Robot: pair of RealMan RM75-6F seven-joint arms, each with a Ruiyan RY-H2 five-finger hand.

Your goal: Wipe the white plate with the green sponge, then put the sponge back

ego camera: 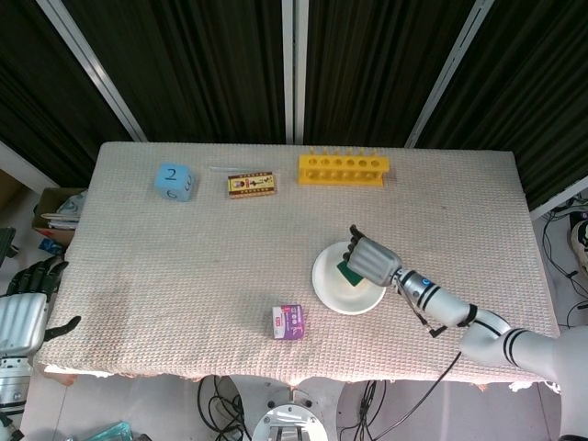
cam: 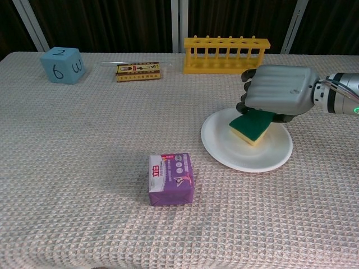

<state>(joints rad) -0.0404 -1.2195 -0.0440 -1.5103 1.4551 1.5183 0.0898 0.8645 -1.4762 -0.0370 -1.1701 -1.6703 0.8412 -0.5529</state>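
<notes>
Gripping the green sponge [cam: 252, 126] beneath its palm, the right hand [cam: 276, 93] presses it onto the white plate [cam: 247, 154]; beige woven tablecloth [cam: 84, 168], dark curtains [ego camera: 211, 64] behind.

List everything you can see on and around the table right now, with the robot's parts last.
plate: 1, white, right of table centre
sponge: 1, green over yellow, above the plate, in the right hand
packet: 1, purple, near front edge, left of the plate
tube rack: 1, yellow, back centre
small box: 1, yellow-red, back, left of the rack
cube: 1, blue, numbered, back left
table: 1, beige woven cover
right hand: grey, holds the sponge over the plate
left hand: dark, off the table's left edge
</notes>
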